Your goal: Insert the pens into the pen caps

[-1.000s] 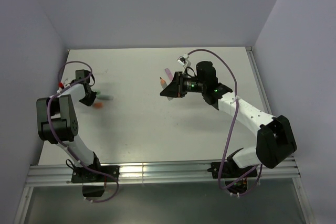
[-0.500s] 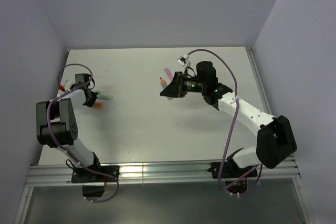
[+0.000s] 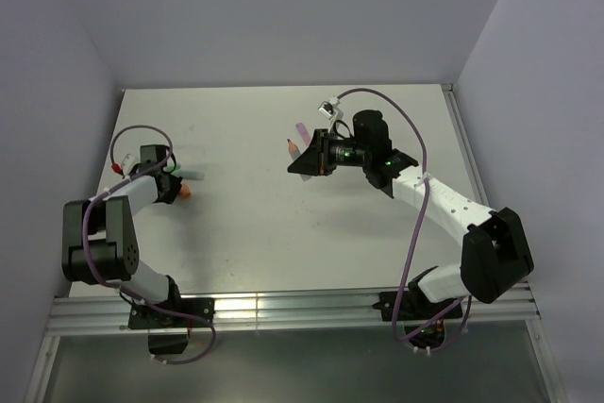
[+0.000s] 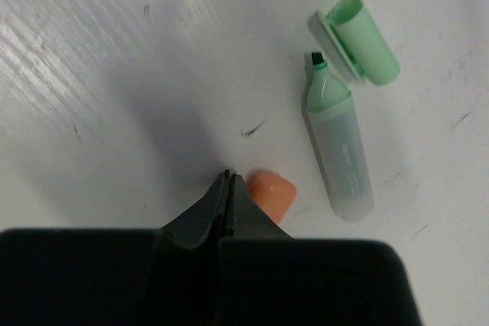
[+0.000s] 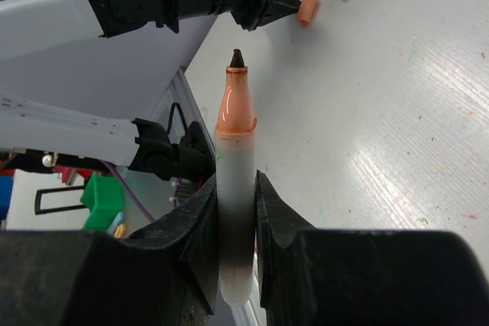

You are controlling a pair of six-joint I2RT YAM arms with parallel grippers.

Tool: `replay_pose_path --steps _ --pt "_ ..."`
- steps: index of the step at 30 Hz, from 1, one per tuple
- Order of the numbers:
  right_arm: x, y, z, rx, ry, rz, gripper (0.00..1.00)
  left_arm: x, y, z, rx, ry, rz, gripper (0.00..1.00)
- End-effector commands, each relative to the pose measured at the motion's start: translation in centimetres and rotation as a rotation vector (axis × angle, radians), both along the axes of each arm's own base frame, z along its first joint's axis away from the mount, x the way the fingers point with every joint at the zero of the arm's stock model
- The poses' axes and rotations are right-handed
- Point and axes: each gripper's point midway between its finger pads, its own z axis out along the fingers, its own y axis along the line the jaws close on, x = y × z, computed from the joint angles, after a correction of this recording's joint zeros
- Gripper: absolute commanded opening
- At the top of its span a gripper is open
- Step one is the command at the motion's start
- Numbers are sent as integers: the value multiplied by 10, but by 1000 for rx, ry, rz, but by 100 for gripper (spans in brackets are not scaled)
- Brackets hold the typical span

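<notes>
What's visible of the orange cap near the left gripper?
The orange cap is a small stubby piece of smooth peach-orange plastic, lying on its side on the white table. It sits just beside the tips of the shut left gripper, seemingly touching one finger's outer side, not between them. The mint-green pen lies nearby, apart from it.
</notes>
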Motion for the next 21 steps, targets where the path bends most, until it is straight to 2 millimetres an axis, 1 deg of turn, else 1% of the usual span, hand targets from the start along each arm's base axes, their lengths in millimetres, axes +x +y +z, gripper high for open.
replay_pose_path --steps 1,5,8,10,13,15,16,18,19,20,21 --pt "-1 -1 16 38 -62 11 0 -21 -18 -6 -38 59 -31 1" --pt "-1 -1 16 40 -60 15 0 -23 -23 -6 -29 70 -38 2" --pt "-2 -1 16 39 -60 15 0 -27 -20 -7 -21 91 -7 4" --pt "-2 -1 15 37 -58 15 0 -31 -13 -5 -1 99 31 8" --pt "-1 -1 14 36 -56 14 0 -36 -10 6 6 90 75 11" --pt "-1 -1 14 36 -53 15 0 -39 -10 17 3 73 85 12" --pt "-1 -1 14 36 -53 16 0 -35 -9 24 2 58 90 12" --pt "-1 -1 16 40 -55 16 0 -36 -10 33 -2 54 89 13" --pt "-1 0 15 40 -52 17 0 -32 -12 40 -11 35 86 13" --pt "-1 0 16 42 -53 17 0 -32 -12 42 -16 33 91 15" --pt "-1 0 15 42 -55 18 0 -30 -12 44 -21 27 95 21"
